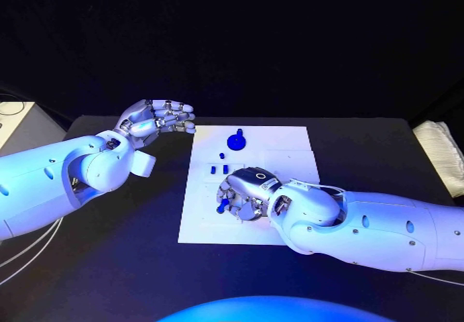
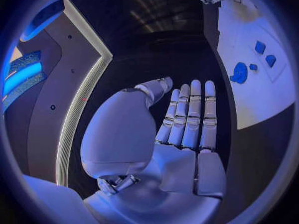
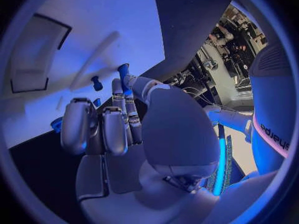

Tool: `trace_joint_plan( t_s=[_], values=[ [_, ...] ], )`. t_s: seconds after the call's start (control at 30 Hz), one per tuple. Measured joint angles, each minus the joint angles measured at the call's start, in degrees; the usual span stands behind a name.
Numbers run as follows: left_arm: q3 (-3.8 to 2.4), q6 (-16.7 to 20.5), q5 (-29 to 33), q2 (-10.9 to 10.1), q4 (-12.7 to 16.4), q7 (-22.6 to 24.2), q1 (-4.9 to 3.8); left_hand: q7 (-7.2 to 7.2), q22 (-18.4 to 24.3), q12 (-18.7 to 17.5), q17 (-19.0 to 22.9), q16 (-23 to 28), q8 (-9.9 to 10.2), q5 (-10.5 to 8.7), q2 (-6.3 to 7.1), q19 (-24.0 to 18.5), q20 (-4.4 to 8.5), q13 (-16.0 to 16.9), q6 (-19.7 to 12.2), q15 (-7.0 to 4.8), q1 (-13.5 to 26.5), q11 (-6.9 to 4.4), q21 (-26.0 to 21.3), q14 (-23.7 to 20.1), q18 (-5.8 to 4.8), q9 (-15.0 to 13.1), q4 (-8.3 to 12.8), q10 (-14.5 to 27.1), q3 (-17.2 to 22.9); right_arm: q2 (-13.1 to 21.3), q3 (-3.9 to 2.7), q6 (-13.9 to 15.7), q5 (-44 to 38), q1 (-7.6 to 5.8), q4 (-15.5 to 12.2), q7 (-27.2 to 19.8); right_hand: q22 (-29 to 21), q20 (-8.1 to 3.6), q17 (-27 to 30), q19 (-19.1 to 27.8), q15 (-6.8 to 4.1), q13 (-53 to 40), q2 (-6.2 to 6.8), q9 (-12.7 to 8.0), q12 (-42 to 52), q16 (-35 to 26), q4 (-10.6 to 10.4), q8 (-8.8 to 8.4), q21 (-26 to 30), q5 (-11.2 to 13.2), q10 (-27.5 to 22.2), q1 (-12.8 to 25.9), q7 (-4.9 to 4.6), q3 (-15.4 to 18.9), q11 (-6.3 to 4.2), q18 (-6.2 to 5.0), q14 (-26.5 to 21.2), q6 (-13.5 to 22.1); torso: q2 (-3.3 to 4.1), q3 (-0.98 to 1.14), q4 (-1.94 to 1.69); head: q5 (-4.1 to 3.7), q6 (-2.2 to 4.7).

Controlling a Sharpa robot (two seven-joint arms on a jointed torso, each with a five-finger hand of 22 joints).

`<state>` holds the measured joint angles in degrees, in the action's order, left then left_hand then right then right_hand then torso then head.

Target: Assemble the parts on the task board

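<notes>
My left hand (image 1: 155, 121) looks like polished silver metal, its finger segments smooth and glossy. My right hand (image 1: 247, 194) has the same shiny finish, with a smooth, rounded shell over its back. My arms (image 1: 68, 178) wear smooth white plastic casing with a soft sheen. The board (image 1: 290, 151) looks matt white, flat and smooth, like plastic or coated sheet; I cannot tell which. The blue parts (image 1: 236, 141) on it look like smooth moulded plastic. The table (image 1: 116, 268) is black and matt. At its far right edge lies something pale and ribbed, like folded cloth (image 1: 441, 157).
</notes>
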<state>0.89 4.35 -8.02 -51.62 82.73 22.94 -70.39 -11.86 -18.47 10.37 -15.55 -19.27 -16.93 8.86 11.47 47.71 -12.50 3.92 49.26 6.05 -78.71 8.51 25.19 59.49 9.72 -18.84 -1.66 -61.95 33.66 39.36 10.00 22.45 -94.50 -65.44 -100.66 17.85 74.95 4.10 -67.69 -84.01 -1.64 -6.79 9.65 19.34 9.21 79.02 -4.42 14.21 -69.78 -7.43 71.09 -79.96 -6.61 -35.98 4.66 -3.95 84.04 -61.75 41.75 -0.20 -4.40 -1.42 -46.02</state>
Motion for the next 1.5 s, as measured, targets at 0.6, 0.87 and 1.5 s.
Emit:
trace_joint_plan(
  t_s=[0.6, 0.87, 1.5],
  values=[
    [0.0, -0.12, 0.0, -0.03, 0.08, -0.16, 0.0, 0.0, 0.0, 0.0, 0.01, -0.01, 0.0, 0.0, 0.0, 0.0, 0.0, -0.01, 0.0, 0.0, 0.0, 0.0, 0.0, 0.0, 0.0, -0.01, 0.0, 0.0, 0.0, -2.52, 0.6, -2.6, -3.04, -0.2, 1.02, 1.22, -0.01, 0.0, 0.52, 0.0, 0.13, -0.45, 0.78, -0.01, -0.43, 0.0, 0.83, 0.0, 0.29, -0.28, 0.1, 1.44, 0.01, 0.49, 0.0, 0.0, 0.12, -0.01, -0.03, -0.1, 0.08, 0.07, -0.39],
    [0.0, -0.16, 0.0, -0.08, 0.08, -0.25, 0.0, 0.0, 0.0, 0.0, -0.1, 0.22, 0.0, 0.0, 0.0, 0.0, 0.0, -0.01, 0.0, 0.0, 0.0, 0.0, 0.0, 0.0, 0.0, -0.01, 0.0, 0.0, 0.0, -2.25, 0.93, -2.06, -3.63, -0.04, 1.1, 1.04, -0.02, 1.26, 5.31, 2.3, 1.34, 0.87, 5.41, 4.52, -4.14, -2.62, -0.46, -2.96, 11.23, -1.23, -5.36, 5.98, -1.65, 3.71, 0.1, -1.19, -0.12, 5.19, -0.12, -0.08, 0.08, 0.04, -0.19],
    [0.0, -0.38, 0.0, -0.07, -0.07, -0.42, 0.03, 0.0, 0.0, 0.0, -0.15, 0.21, 0.0, 0.0, 0.0, 0.0, 0.0, -0.02, 0.0, 0.0, 0.0, 0.0, 0.0, 0.0, 0.0, 0.05, 0.0, 0.0, 0.0, 3.92, 0.64, 7.08, -2.87, 0.0, -2.87, -1.15, -1.04, 1.95, 9.89, 3.6, 2.46, 2.35, 2.71, 1.72, 3.23, -5.43, -7.28, -8.13, 21.63, -1.89, -17.26, -3.17, -0.42, 24.19, 1.39, -2.23, -0.84, 10.66, -0.09, -0.01, 0.15, -0.7, 0.42]
  ],
)
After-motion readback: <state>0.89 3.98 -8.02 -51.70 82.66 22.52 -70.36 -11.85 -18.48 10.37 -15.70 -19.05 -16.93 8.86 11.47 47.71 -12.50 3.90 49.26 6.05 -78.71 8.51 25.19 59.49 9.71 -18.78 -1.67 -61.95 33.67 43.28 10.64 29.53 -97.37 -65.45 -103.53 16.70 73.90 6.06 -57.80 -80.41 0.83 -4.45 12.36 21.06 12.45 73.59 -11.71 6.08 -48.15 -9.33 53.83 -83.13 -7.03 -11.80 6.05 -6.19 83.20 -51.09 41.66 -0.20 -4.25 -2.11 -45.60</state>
